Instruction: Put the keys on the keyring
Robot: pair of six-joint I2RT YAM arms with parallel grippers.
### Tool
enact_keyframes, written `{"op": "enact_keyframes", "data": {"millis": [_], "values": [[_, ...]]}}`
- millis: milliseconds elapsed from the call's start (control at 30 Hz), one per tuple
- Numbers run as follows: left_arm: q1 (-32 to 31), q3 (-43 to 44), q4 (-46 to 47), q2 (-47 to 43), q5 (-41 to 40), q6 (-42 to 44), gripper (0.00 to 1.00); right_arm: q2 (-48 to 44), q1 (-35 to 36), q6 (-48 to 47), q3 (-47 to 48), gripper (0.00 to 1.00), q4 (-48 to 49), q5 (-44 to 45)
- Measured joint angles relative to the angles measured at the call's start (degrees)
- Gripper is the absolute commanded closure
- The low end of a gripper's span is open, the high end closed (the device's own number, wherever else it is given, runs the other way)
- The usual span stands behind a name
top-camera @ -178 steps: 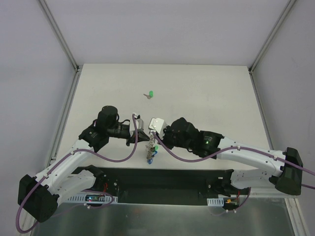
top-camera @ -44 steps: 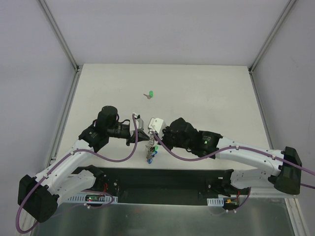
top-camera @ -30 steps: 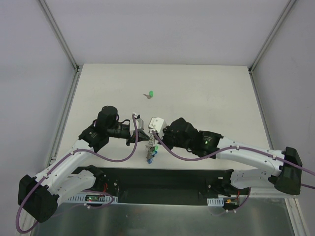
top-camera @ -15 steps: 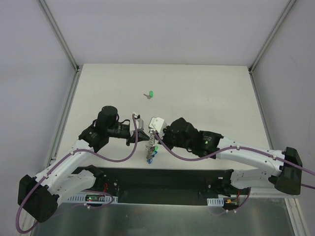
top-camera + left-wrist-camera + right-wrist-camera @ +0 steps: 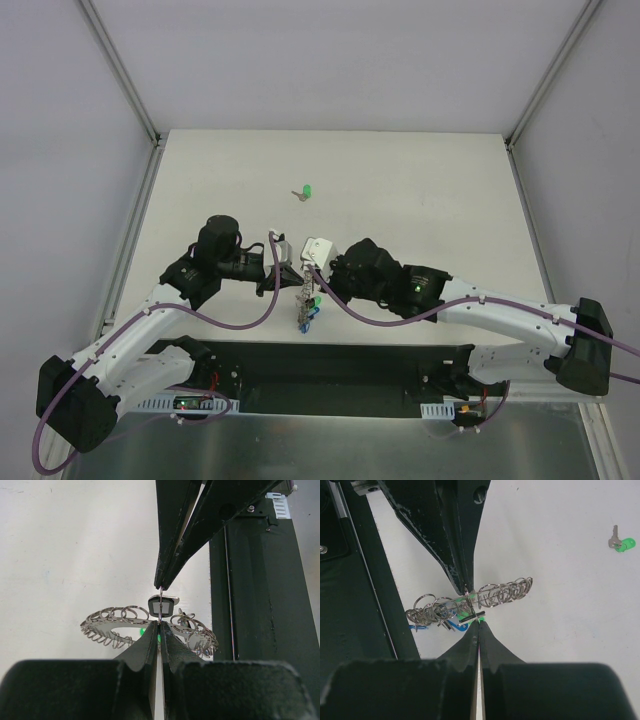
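Keyring [image 5: 502, 594] | your left jaws, right jaws clamped on one loop [image 5: 159, 616], opposite ends | likely steadying it to seat black key [image 5: 163, 603]

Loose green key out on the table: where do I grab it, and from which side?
Grip the green key by its plastic head, straight down from above, closing across the head. It lies flat, alone on the table, and its metal blade looks too thin to pinch. The left gripper and right gripper are shut on the keyring.
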Motion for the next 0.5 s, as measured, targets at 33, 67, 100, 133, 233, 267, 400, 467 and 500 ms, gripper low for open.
{"op": "enact_keyframes", "data": {"millis": [33, 67, 100, 133, 233, 267, 400, 467, 500], "values": [[0.0, 0.0, 0.0, 0.0, 0.0, 0.0, 1.0, 0.0, 0.0, 0.0, 0.0, 0.99, 0.0, 0.0], [0.0, 0.0, 0.0, 0.0, 0.0, 0.0, 1.0, 0.0, 0.0, 0.0, 0.0, 0.99, 0.0, 0.0], [0.0, 0.0, 0.0, 0.0, 0.0, 0.0, 1.0, 0.0, 0.0, 0.0, 0.0, 0.99, 0.0, 0.0], [0.0, 0.0, 0.0, 0.0, 0.0, 0.0, 1.0, 0.0, 0.0, 0.0, 0.0, 0.99, 0.0, 0.0], [0.0, 0.0, 0.0, 0.0, 0.0, 0.0, 1.0, 0.1, 0.0, 0.0, 0.0, 0.99, 0.0, -0.1], [0.0, 0.0, 0.0, 0.0, 0.0, 0.0, 1.0, 0.1, 0.0, 0.0, 0.0, 0.99, 0.0, -0.1], [0.0, 0.0, -0.1, 0.1, 0.0, 0.0, 1.0, 0.1, 0.0, -0.1, 0.0, 0.99, -0.1, -0.9], [0.0, 0.0, 0.0, 0.2, 0.0, 0.0, 1.0, 0.3, 0.0, -0.1, 0.0, 0.99, -0.2, -1.8], [0.0, 0.0, 0.0, 0.2, 0.0, 0.0, 1.0, 0.5, 0.0, -0.1, 0.1, 0.99, -0.2, -2.3]]}}
